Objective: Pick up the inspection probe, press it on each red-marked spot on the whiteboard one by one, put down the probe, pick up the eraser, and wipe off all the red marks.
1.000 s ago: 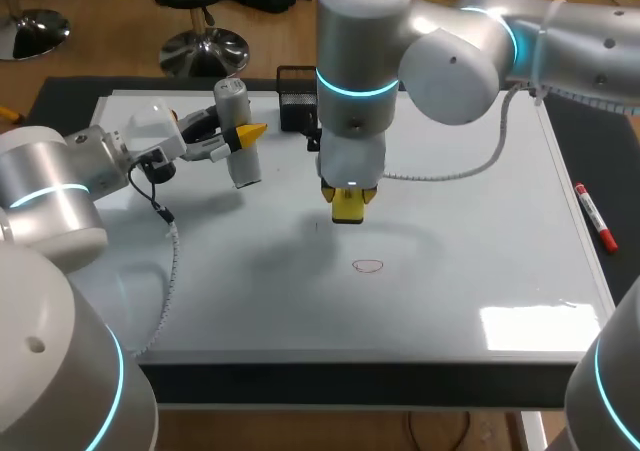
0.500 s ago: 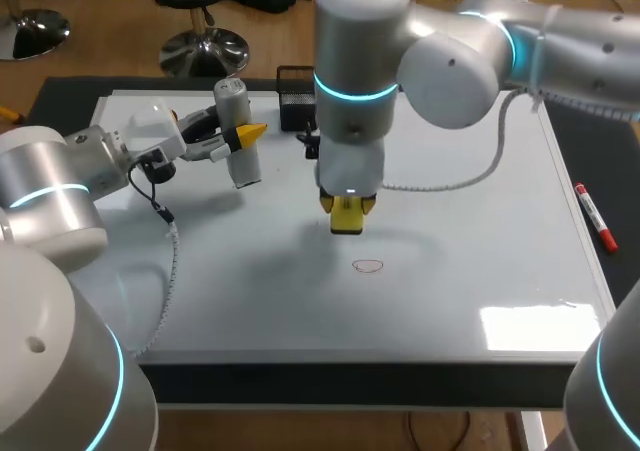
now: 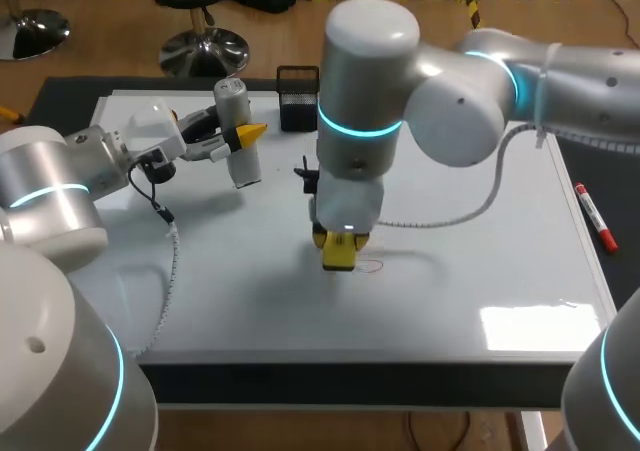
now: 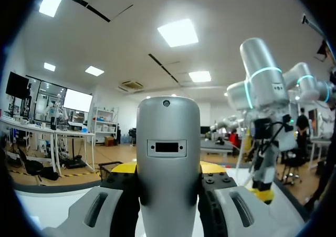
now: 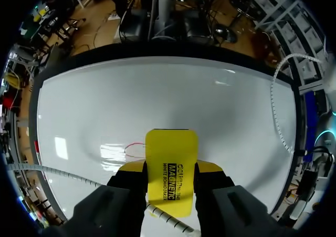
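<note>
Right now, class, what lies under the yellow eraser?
The whiteboard, with a red mark showing at the edge of the eraser. Anything directly beneath is covered.

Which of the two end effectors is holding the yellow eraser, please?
The right end effector grips the eraser beside the red mark on the whiteboard; the left end effector holds the grey probe.

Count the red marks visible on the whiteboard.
1: one red mark mid-whiteboard, partly under the yellow eraser held by the right gripper; more could hide beneath it.
</note>
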Controlling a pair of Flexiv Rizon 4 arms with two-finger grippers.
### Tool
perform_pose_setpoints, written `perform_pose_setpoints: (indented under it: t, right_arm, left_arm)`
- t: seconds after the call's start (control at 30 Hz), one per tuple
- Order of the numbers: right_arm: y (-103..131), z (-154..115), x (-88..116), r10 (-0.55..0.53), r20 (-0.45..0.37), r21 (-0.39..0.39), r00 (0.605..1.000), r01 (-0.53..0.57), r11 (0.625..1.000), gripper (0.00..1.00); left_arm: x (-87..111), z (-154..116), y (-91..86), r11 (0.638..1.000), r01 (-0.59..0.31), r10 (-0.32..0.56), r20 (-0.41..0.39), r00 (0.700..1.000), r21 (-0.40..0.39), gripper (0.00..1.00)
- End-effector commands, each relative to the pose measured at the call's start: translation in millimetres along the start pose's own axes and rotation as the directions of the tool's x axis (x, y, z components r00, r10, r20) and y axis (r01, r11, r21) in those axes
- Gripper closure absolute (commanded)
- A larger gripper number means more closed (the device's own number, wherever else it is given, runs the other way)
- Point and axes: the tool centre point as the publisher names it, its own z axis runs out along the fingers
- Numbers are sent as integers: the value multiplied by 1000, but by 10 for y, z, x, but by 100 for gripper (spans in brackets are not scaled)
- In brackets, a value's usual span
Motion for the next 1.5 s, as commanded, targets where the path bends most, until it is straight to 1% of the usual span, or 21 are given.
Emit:
perform_pose_setpoints:
  t: [0.03, 0.23, 0.5, 1.0, 1.23, 1.5]
  right_arm:
    - [94, 113, 8, -8, 4, -1, 1000, 8, 1000, 100]
    - [157, 218, 9, -12, 3, -23, 1000, 12, 1000, 100]
    - [187, 364, 46, -22, 0, -56, 1000, 22, 998, 100]
    - [171, 526, 112, -39, -21, -92, 999, 37, 995, 100]
    - [176, 554, 240, -28, -36, -98, 999, 24, 995, 100]
    - [227, 623, 484, 6, -47, -111, 999, -11, 994, 100]
  left_arm:
    - [3, 11, 1, 1000, -2, 2, 4, 1000, 2, 100]
    - [3, 11, 1, 1000, -2, 2, 4, 1000, 2, 100]
    - [3, 11, 1, 1000, -2, 2, 4, 1000, 2, 100]
    - [3, 11, 1, 1000, -2, 2, 4, 1000, 2, 100]
    - [3, 11, 1, 1000, -2, 2, 4, 1000, 2, 100]
    - [3, 11, 1, 1000, -2, 2, 4, 1000, 2, 100]
